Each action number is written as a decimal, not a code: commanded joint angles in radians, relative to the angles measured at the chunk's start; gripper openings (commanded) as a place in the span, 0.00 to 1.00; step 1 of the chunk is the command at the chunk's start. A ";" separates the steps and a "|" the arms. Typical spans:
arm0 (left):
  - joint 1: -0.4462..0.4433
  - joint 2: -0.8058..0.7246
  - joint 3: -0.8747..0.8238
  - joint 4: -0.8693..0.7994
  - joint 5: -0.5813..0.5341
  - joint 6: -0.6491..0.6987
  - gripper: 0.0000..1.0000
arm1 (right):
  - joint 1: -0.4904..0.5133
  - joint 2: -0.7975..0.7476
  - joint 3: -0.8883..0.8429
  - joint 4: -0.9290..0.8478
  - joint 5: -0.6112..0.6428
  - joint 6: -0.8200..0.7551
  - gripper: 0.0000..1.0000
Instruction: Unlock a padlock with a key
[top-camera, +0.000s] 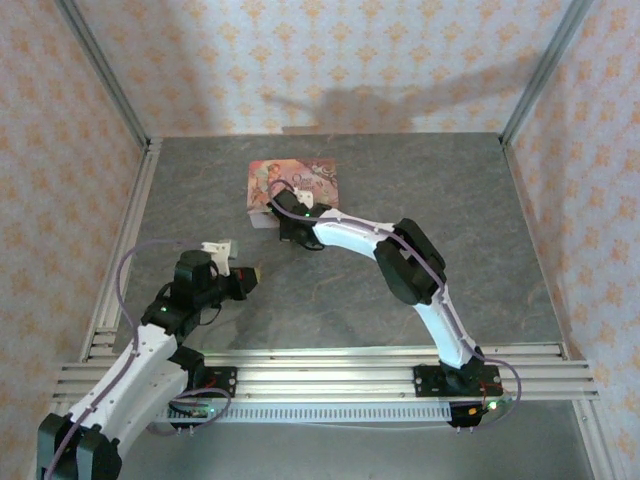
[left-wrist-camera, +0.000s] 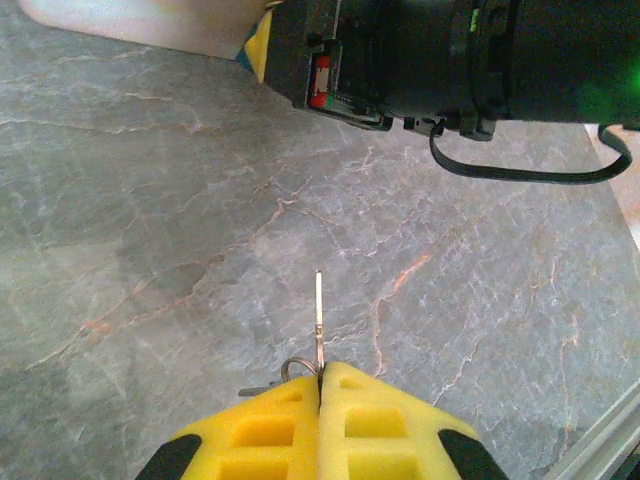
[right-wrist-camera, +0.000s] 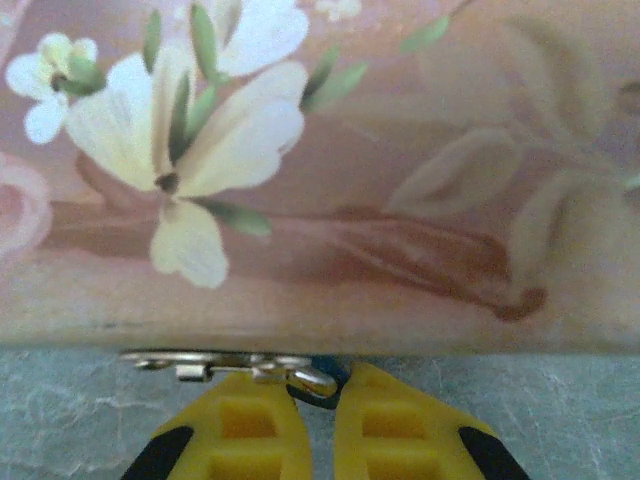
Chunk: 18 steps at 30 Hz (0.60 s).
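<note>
Two claws, both clamped. Right gripper (right-wrist-camera: 324, 388) pinches the tiny blue-bodied padlock (right-wrist-camera: 322, 374) against the front wall of the pink flower-printed rectangular tin (right-wrist-camera: 330, 210), probably steadying it. Left gripper (left-wrist-camera: 320, 376), well short of the tin, grips the thin silvery metal key (left-wrist-camera: 318, 318) with its blade forward, ready for insertion.

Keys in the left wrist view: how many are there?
1. The key sticks forward from the shut left gripper, above the table. Others may be hidden.

Between the left fingers (left-wrist-camera: 260, 430), the key (left-wrist-camera: 318, 315): thin, smooth, bright metal. Fingers: matt yellow, possibly foam. At the right fingers (right-wrist-camera: 400, 430), padlock (right-wrist-camera: 310, 378) metal glossy; tin (right-wrist-camera: 400, 230) beyond, satin print; table (left-wrist-camera: 150, 200) matt.
</note>
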 joint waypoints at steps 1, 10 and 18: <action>0.008 0.050 -0.007 0.146 0.054 0.039 0.00 | -0.016 -0.094 0.016 -0.053 -0.101 -0.033 0.00; 0.039 0.233 -0.033 0.403 0.196 0.009 0.00 | -0.062 -0.171 -0.055 -0.003 -0.326 -0.048 0.00; 0.125 0.367 -0.053 0.620 0.301 -0.049 0.00 | -0.137 -0.247 -0.203 0.198 -0.554 0.058 0.00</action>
